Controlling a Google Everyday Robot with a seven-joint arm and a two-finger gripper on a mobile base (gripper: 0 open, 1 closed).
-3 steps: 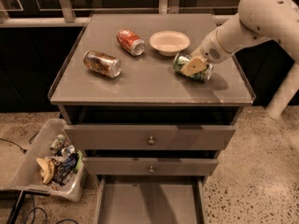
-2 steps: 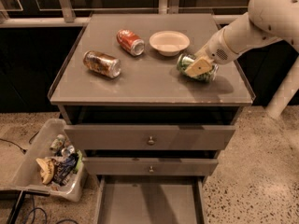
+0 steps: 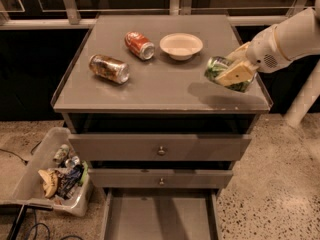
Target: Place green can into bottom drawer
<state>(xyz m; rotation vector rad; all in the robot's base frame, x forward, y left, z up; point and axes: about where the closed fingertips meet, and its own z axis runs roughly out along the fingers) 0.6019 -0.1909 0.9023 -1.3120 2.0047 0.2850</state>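
The green can (image 3: pixel 219 70) with leafy sides lies on its side in my gripper (image 3: pixel 235 70), lifted a little above the right part of the cabinet top (image 3: pixel 165 86); its shadow falls on the top below it. My gripper is shut on the can, one cream finger (image 3: pixel 235 75) across its front. My white arm comes in from the right. The bottom drawer (image 3: pixel 160 216) is pulled open at the foot of the cabinet, its grey floor bare.
A red can (image 3: pixel 139 45) and a brown-orange can (image 3: pixel 109 68) lie on the top, with a white bowl (image 3: pixel 181 45) at the back. Two knobbed drawers (image 3: pixel 161 149) are shut. A clear bin of clutter (image 3: pixel 55 176) stands on the floor at left.
My gripper has lifted the green can off the cabinet top and carried it slightly right and toward the front edge. Everything else is unchanged.
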